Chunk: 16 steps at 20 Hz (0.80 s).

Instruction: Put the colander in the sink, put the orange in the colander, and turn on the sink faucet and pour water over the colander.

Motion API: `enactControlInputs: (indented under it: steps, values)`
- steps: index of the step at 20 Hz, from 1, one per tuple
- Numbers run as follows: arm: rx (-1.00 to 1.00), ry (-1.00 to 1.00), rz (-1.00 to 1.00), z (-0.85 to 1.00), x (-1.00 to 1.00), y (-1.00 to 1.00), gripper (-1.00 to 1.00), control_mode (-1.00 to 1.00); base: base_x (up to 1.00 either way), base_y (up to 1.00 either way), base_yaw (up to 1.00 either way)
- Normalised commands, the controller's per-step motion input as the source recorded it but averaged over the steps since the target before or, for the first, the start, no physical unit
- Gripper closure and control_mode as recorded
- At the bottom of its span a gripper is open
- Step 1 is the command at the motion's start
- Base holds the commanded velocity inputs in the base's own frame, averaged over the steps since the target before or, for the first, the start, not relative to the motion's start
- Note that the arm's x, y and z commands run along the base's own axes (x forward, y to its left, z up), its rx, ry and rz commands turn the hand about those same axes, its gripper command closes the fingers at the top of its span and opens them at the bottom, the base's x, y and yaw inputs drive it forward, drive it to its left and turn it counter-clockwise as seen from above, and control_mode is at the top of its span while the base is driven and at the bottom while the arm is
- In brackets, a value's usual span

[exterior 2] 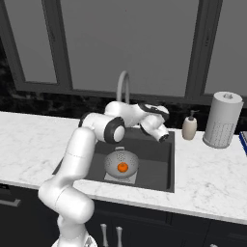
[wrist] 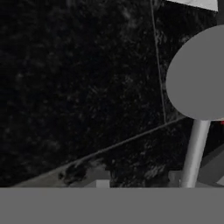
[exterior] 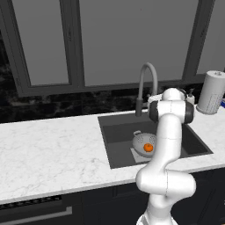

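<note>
The colander (exterior 2: 120, 161) sits on the floor of the sink (exterior 2: 159, 179), and the orange (exterior 2: 123, 167) lies inside it. From the left base view, the colander (exterior: 141, 143) with the orange (exterior: 148, 148) is partly behind my arm. The sink faucet (exterior 2: 124, 87) arches up at the back rim of the sink (exterior: 105, 140). My gripper (exterior 2: 165, 137) hangs over the sink's back right part, right of the faucet (exterior: 147, 81) and above the colander. Its jaws are too small to read. The hand view faces the dark backsplash, with a grey rounded knob (wrist: 199, 74) on a thin stem at the right. No water shows.
A soap dispenser (exterior 2: 189, 126) and a white paper-towel roll (exterior 2: 222, 119) stand on the counter right of the sink. White marble counter (exterior: 48, 149) stretches to the left. Dark window frames and a black backsplash close the back.
</note>
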Motion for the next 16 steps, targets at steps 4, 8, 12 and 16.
enactControlInputs:
  steps: [4, 8, 12, 16]
  values:
    - [0.19, -0.05, -0.17, -0.21, 0.00, -1.00, 1.00, -1.00, 0.00, 0.00, 0.00]
    - [0.35, -0.19, -0.08, 0.47, -0.47, -1.00, 1.00, -1.00, 0.00, 0.00, 0.00]
    - [0.38, -0.19, -0.04, 1.00, -0.71, -0.74, 1.00, -1.00, 0.00, 0.00, 0.00]
    - [0.33, -0.03, -0.04, 1.00, -0.67, -0.57, 1.00, -1.00, 0.00, 0.00, 0.00]
